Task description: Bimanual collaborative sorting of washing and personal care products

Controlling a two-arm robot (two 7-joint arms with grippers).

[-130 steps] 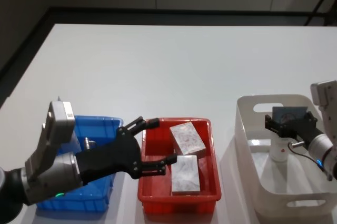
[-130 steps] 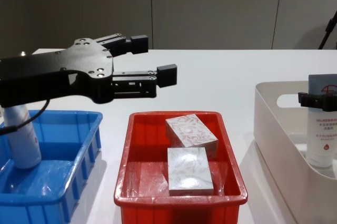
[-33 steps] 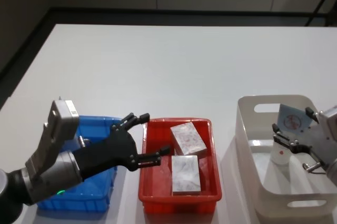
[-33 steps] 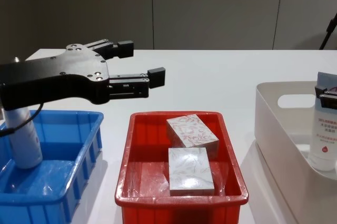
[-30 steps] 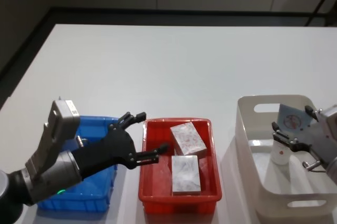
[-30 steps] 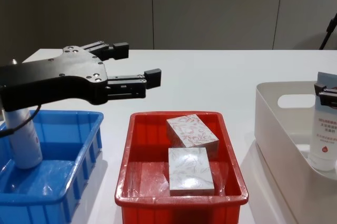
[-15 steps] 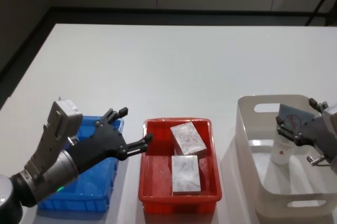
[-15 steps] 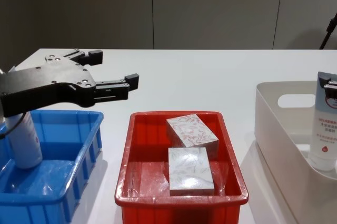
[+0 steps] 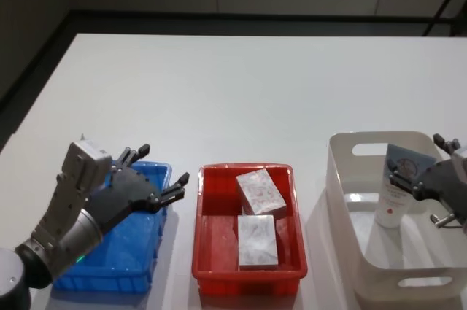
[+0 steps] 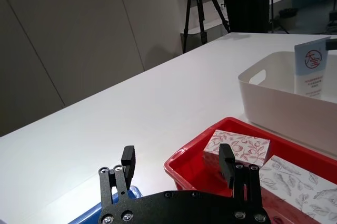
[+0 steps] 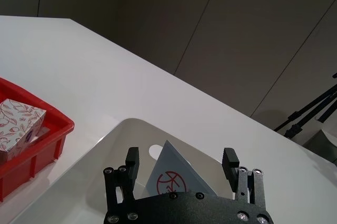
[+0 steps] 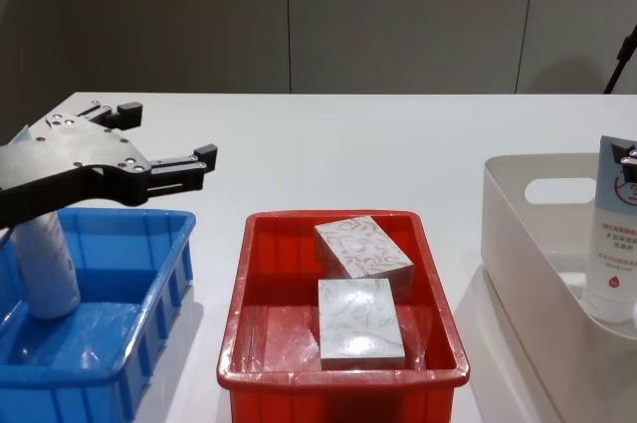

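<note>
A pale-blue tube point(image 9: 396, 192) with a red circled logo stands cap-down in the white bin point(image 9: 341, 182) at the right; the chest view shows the tube point(image 12: 617, 234) upright against the bin point(image 12: 518, 234). My right gripper point(image 9: 416, 158) is open, and in the right wrist view its fingers point(image 11: 131, 156) stand either side of the tube's top point(image 11: 171, 179) without touching it. A whitish bottle point(image 12: 45, 264) stands in the blue bin point(image 12: 149, 284). My left gripper point(image 12: 167, 132) hangs open over that blue bin point(image 9: 131, 252), holding nothing.
A red bin point(image 9: 198, 222) between the two others holds two patterned boxes point(image 9: 259, 192) point(image 9: 257, 241). Bare white table stretches behind all three bins. The table's far edge meets a dark wall, and a tripod point(image 10: 202, 2) stands beyond it.
My left gripper has pulled back leftward from over the red bin to above the blue bin, still open. My right gripper has drawn back to the right, leaving the tube standing in the white bin.
</note>
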